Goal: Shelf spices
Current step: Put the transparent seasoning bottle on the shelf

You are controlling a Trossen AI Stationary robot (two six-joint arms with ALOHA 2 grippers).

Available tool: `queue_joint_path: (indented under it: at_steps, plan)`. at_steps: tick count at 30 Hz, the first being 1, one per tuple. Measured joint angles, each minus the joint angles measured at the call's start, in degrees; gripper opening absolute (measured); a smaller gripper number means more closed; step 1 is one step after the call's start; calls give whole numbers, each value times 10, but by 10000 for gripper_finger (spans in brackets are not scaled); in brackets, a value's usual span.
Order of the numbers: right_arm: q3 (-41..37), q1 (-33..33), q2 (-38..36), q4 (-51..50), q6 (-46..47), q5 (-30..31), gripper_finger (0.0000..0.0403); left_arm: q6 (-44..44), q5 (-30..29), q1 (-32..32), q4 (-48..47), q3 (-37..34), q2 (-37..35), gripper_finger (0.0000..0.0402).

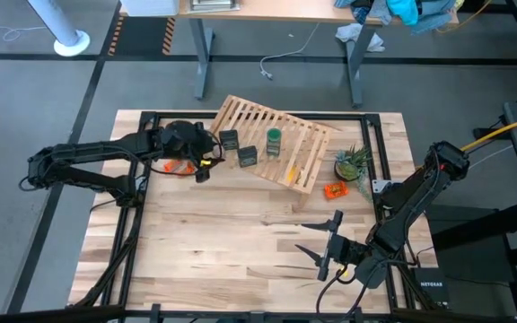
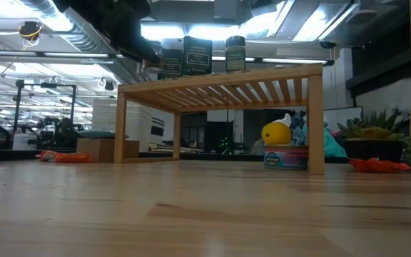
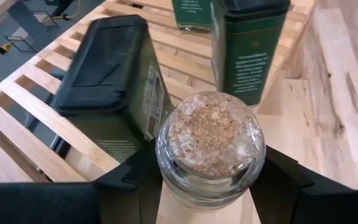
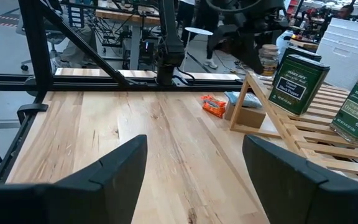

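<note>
The light-wood slatted shelf (image 1: 281, 135) stands tilted at the table's far middle. On its slats stand two dark squarish jars (image 1: 230, 140) (image 1: 247, 156) and a green round jar (image 1: 274, 139); the low view shows them in a row on top (image 2: 197, 56). My left gripper (image 1: 203, 161) is at the shelf's left end, shut on the tiny clear glass jar (image 3: 211, 146) with a cork top. The nearer dark jar (image 3: 110, 81) stands just beyond it. My right gripper (image 1: 326, 244) waits open over the table's near right part. My left gripper pinches the glass jar's round body (image 3: 173, 180) between its two fingers (image 3: 129, 180), one on each side, below the cork top (image 3: 211, 134). The jar is upright over a slat at the shelf's left end. Whether its base rests on the slat cannot be told.
A potted plant (image 1: 353, 163) and an orange piece (image 1: 335, 189) lie right of the shelf. Another orange piece (image 1: 179, 167) lies under my left arm. A tan cardboard box (image 4: 247, 116) sits just beyond the shelf's left end. Bare wood spreads across the table's near half (image 1: 223, 242).
</note>
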Motion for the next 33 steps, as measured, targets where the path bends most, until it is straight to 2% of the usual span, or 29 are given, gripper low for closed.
queue_joint_path:
  at_steps: [11, 15, 20, 23, 33]
  plan:
    - [0, 0, 0, 0, 0, 0, 270, -2, 60, 48, 7, 0, 1, 177]
    - [0, 0, 0, 0, 0, 0, 270, -24, 62, 50, 6, 0, 1, 178]
    - [0, 0, 0, 0, 0, 0, 270, -39, 49, 50, 6, 0, 1, 242]
    - [0, 0, 0, 0, 0, 0, 270, -42, 44, 50, 5, 0, 1, 258]
    - [0, 0, 0, 0, 0, 0, 270, -39, 43, 50, 2, 0, 1, 233]
